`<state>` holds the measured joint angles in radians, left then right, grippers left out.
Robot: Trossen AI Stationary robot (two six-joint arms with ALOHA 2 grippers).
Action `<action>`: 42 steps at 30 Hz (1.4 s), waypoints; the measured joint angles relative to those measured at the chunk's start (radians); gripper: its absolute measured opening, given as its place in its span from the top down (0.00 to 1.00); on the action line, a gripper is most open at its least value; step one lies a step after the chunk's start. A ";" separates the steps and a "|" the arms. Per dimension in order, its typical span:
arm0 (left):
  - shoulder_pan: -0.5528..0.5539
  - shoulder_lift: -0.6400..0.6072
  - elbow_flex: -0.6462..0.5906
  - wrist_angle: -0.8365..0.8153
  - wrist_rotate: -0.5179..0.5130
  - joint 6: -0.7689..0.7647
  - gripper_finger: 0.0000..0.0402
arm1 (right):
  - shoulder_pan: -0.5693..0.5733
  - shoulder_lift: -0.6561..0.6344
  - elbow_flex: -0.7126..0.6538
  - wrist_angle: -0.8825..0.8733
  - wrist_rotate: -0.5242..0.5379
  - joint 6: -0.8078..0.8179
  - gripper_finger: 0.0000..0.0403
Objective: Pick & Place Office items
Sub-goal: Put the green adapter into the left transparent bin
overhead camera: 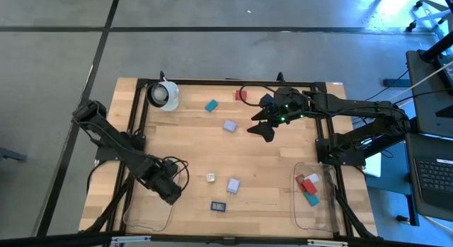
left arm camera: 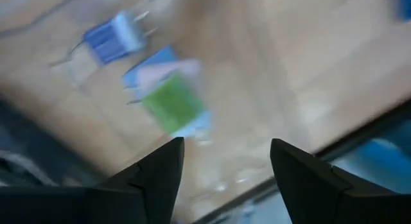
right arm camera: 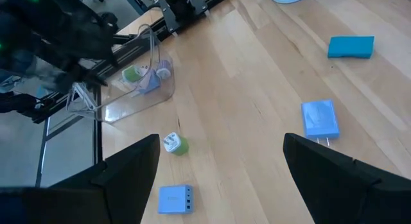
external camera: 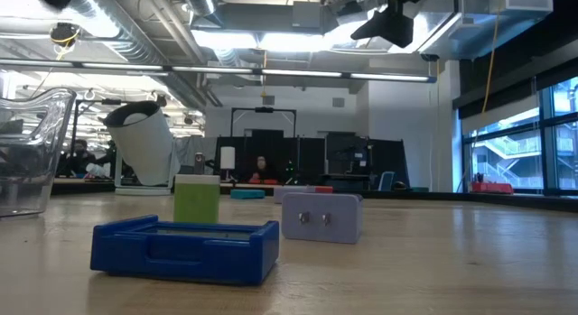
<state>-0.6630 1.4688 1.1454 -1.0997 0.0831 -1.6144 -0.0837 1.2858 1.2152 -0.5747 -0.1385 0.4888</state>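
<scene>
Your left gripper (left arm camera: 221, 169) hung parted over the near-left tray (overhead camera: 134, 217), likely releasing pieces; right gripper (overhead camera: 263, 127) waited wide.

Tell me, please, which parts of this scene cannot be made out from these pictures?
- Left claw: its wrist view is motion-blurred; the green piece and blue-white piece below show no detail.
- Left tray: from above, the left arm covers its contents.
- Right tray: the red piece and teal piece overlap other pieces, so the count is unclear.
- Low view: the left claw doesn't show; the blue piece hides the green block's base.
- Red item: too small to identify.
</scene>
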 joint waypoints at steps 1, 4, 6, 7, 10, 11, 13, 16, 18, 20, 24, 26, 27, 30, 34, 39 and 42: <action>0.001 -0.007 0.024 0.001 -0.031 0.001 0.44 | 0.000 0.000 0.000 0.000 -0.001 0.000 0.17; 0.003 -0.029 0.092 0.003 -0.166 0.023 0.44 | 0.000 0.000 0.000 0.000 -0.007 0.001 0.17; 0.005 -0.033 0.133 0.006 -0.287 0.050 0.44 | 0.000 0.000 0.000 -0.001 -0.007 0.000 0.17; 0.005 -0.033 0.148 0.006 -0.355 0.070 0.44 | 0.000 0.000 0.000 -0.001 -0.007 0.000 0.17; 0.007 -0.034 0.162 0.052 -0.565 0.184 0.44 | 0.000 0.000 0.000 -0.001 -0.007 0.004 0.17; 0.011 -0.033 0.161 0.076 -0.623 0.238 0.44 | 0.000 0.000 0.000 -0.001 -0.008 0.010 0.17; 0.025 -0.033 0.161 0.127 -0.697 0.338 0.43 | 0.000 0.000 0.000 -0.001 -0.008 0.027 0.17; 0.062 -0.030 0.161 0.198 -0.721 0.454 0.41 | 0.000 0.000 0.000 -0.001 -0.018 0.047 0.17; 0.090 -0.028 0.161 0.240 -0.720 0.515 0.38 | 0.000 0.000 0.000 -0.001 -0.039 0.054 0.17; 0.116 -0.020 0.161 0.279 -0.718 0.580 0.35 | 0.003 0.000 0.000 -0.001 -0.059 0.057 0.17; 0.158 0.014 0.161 0.349 -0.672 0.760 0.31 | 0.022 0.000 0.000 -0.001 -0.072 0.072 0.17; 0.172 0.044 0.161 0.351 -0.630 0.848 0.29 | 0.034 0.000 0.000 -0.001 -0.072 0.072 0.17; 0.181 0.062 0.161 0.355 -0.612 0.888 0.29 | 0.039 0.000 0.000 -0.002 -0.071 0.069 0.17; 0.198 0.119 0.161 0.357 -0.580 0.991 0.29 | 0.053 0.000 0.000 -0.002 -0.071 0.055 0.17; 0.218 0.204 0.161 0.368 -0.557 1.075 0.29 | 0.066 0.000 0.000 -0.002 -0.064 0.053 0.17; 0.238 0.305 0.161 0.374 -0.361 1.104 0.29 | 0.071 0.000 0.000 -0.002 -0.063 0.053 0.17; 0.246 0.353 0.161 0.371 -0.305 1.104 0.29 | 0.071 0.000 0.000 -0.002 -0.060 0.053 0.17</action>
<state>-0.4172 1.8221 1.3061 -0.7285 -0.2222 -0.5102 -0.0128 1.2854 1.2152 -0.5764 -0.1986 0.5419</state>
